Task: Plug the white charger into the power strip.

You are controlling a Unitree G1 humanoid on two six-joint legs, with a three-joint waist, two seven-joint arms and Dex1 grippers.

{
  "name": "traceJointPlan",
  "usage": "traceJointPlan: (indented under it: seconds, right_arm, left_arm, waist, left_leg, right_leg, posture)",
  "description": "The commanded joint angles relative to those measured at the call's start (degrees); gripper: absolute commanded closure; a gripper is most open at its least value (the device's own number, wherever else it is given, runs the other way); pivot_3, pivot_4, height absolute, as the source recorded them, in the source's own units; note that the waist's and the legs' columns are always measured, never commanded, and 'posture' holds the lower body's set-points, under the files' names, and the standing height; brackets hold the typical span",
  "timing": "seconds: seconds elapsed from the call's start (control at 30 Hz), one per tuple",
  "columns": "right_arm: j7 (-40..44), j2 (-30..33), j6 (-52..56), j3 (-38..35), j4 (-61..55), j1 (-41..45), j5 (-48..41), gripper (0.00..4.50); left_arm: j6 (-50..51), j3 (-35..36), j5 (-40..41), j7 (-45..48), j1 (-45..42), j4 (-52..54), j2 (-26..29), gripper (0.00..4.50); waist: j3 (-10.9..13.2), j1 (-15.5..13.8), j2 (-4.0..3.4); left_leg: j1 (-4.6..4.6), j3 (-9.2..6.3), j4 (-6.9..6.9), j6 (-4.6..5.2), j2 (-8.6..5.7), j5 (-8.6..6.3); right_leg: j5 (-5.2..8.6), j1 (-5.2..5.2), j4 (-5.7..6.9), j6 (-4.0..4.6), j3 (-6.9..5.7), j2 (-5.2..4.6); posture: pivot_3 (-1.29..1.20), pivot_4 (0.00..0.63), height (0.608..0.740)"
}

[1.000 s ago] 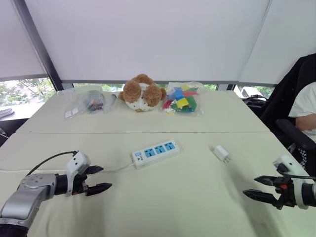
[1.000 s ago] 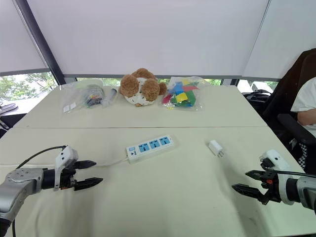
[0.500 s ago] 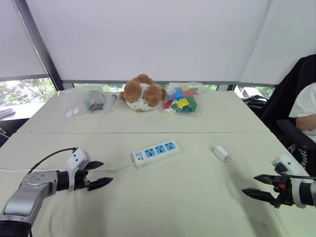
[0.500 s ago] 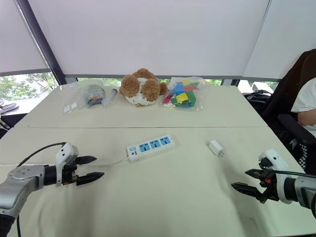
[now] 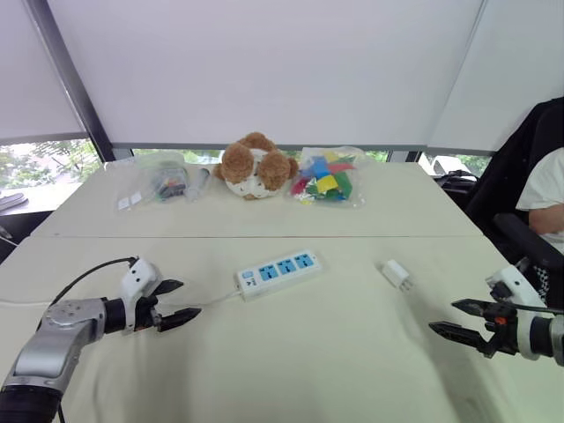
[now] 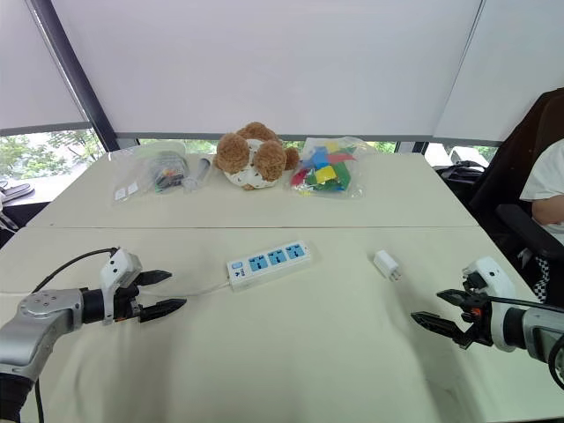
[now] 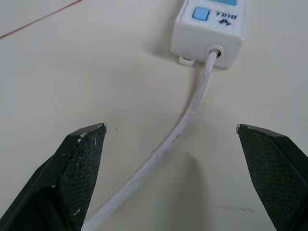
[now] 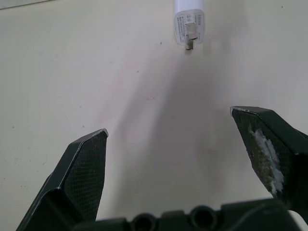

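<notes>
Landmark: you can place everything by the power strip (image 5: 278, 272), a long white bar with three blue socket panels, lying flat on the cream table (image 5: 317, 352) at a slight angle.
Power strip cord: a thin white cord (image 7: 180, 132) leaves the switch end of the power strip and trails across the table toward your left arm.
Charger: the white charger (image 5: 396, 274) lies on the table well to the right of the power strip, apart from it, prongs pointing toward your right gripper.
Left gripper: your left gripper (image 5: 181, 302) hovers to the left of the power strip, near its switch end; its fingers (image 7: 79, 159) are spread wide and grasp nothing, with the cord running between them below.
Right gripper: your right gripper (image 5: 467, 319) hovers far to the right of the power strip, beyond the charger; its fingers (image 8: 82, 168) are released, wide apart, with nothing in them.
Behind the power strip: a brown stuffed toy (image 5: 255, 165), with a bag of coloured blocks (image 5: 323, 176) to its right and a clear bag of small items (image 5: 160, 183) to its left.
Far right of the power strip: a person's sleeve (image 5: 545, 198) by a dark chair (image 5: 520, 167).
</notes>
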State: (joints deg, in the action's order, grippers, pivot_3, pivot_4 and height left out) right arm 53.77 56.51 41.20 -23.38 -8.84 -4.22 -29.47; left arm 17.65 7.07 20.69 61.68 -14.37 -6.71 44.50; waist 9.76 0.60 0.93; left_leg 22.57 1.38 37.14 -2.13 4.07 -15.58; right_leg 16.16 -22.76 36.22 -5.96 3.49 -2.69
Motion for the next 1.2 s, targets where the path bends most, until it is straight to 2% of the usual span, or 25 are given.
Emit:
traceJointPlan:
  seconds: [0.03,0.1,0.2,0.27,0.4,0.53,0.67,0.9,1.0,1.03,1.07,1.2]
  right_arm:
    - [-0.3,0.8,2.4,-1.1,-3.5,3.0,-2.4,0.00]
    - [-1.2,-0.4,5.3,0.5,-5.9,7.0,-5.4,0.00]
    - [-5.8,-5.6,9.4,3.8,-10.4,15.0,-9.9,0.00]
    - [-7.8,-8.0,11.5,5.2,-13.1,17.5,-11.5,0.00]
    - [-10.9,-10.0,13.6,7.6,-17.1,18.2,-12.5,0.00]
    - [-13.3,-11.2,15.0,8.5,-19.4,18.7,-13.7,0.00]
    - [-14.2,-11.0,15.6,9.1,-20.4,19.1,-14.5,0.00]
    - [-14.2,-10.3,15.2,10.3,-20.4,18.7,-14.1,0.00]
    - [-14.0,-9.9,15.0,10.4,-20.0,18.6,-14.0,0.00]
    - [-13.9,-9.7,15.0,10.4,-19.9,18.5,-13.9,0.00]
    - [-13.8,-9.6,15.0,10.3,-19.9,18.4,-13.9,0.00]
    - [-14.2,-8.5,15.4,9.2,-19.9,17.6,-13.6,0.00]
  left_arm:
    - [-3.3,-3.1,-0.8,3.7,-6.3,-2.3,-0.9,0.03]
    - [-4.6,-5.6,-1.2,7.0,-10.3,-4.7,-1.8,0.03]
    - [-8.8,-9.0,-3.1,10.4,-15.1,-10.0,-4.4,0.03]
    - [-10.9,-10.0,-3.9,11.4,-16.9,-13.4,-6.2,0.03]
    - [-15.5,-11.3,-5.8,11.9,-18.8,-19.6,-9.3,0.03]
    - [-19.6,-11.1,-7.5,10.9,-21.6,-26.9,-12.7,0.03]
    - [-23.5,-10.4,-8.7,10.0,-25.1,-34.4,-15.9,0.03]
    - [-27.0,-10.1,-9.2,10.1,-27.7,-40.5,-20.4,0.03]
    - [-27.8,-9.4,-8.9,9.3,-29.0,-42.7,-22.1,0.82]
    - [-28.3,-9.4,-9.1,9.1,-29.3,-43.4,-22.4,1.30]
    - [-28.8,-9.3,-9.2,9.1,-29.5,-43.9,-22.6,1.49]
    - [-29.8,-9.8,-9.7,9.9,-29.9,-44.6,-22.6,1.47]
  waist:
    - [0.0,-0.1,-0.01]
    - [0.0,0.0,-0.02]
    - [0.0,0.5,0.03]
    - [0.0,0.4,0.02]
    - [0.0,-0.1,0.02]
    - [0.0,-0.5,0.02]
    - [0.0,-1.0,0.03]
    - [0.0,-1.1,0.03]
    - [0.0,-1.1,0.03]
    - [0.0,-1.2,0.03]
    - [0.0,-1.2,0.03]
    - [0.0,-1.3,0.03]
  left_leg:
    - [0.00,0.00,0.00,0.00,0.00,0.00]
    - [-0.01,0.00,0.05,-0.01,-0.03,0.01]
    - [-0.07,-0.01,0.07,-0.02,-0.03,0.02]
    - [-0.09,-0.08,0.01,-0.02,-0.03,0.01]
    - [0.07,-0.11,-0.02,0.07,-0.04,-0.04]
    - [0.72,-0.15,0.15,0.10,-0.06,-0.04]
    - [0.78,-0.15,0.41,0.10,-0.11,-0.04]
    - [0.81,-0.16,0.86,0.11,-0.11,-0.04]
    - [0.80,-0.16,0.88,0.11,-0.13,-0.04]
    - [0.80,-0.19,0.88,0.11,-0.13,-0.04]
    - [0.80,-0.20,0.88,0.11,-0.14,-0.04]
    - [0.80,-0.21,0.88,0.11,-0.14,-0.04]
  right_leg:
    - [0.00,0.01,0.00,0.00,0.00,0.00]
    - [-0.03,0.02,0.02,-0.03,0.01,0.00]
    - [-0.11,0.06,0.03,-0.18,0.07,0.05]
    - [-0.14,0.02,0.07,-0.22,0.12,0.14]
    - [-0.11,-0.16,0.17,-0.37,0.12,0.15]
    - [-0.14,-0.72,0.23,-0.45,0.11,0.13]
    - [-0.23,-0.69,0.27,-0.58,0.12,0.10]
    - [-0.23,-0.65,0.58,-0.57,0.18,0.10]
    - [-0.23,-0.68,0.73,-0.57,0.20,0.09]
    - [-0.23,-0.69,0.75,-0.57,0.20,0.10]
    - [-0.23,-0.69,0.77,-0.58,0.20,0.10]
    - [-0.23,-0.69,0.78,-0.58,0.19,0.10]
  posture:
    - [0.00,0.150,0.739]
    - [0.00,0.150,0.739]
    - [0.00,0.150,0.739]
    - [0.00,0.150,0.739]
    - [0.00,0.150,0.739]
    - [0.00,0.150,0.739]
    - [0.00,0.150,0.739]
    - [0.00,0.150,0.739]
    - [0.00,0.150,0.739]
    - [0.00,0.150,0.739]
    - [0.00,0.150,0.739]
    - [0.00,0.150,0.739]
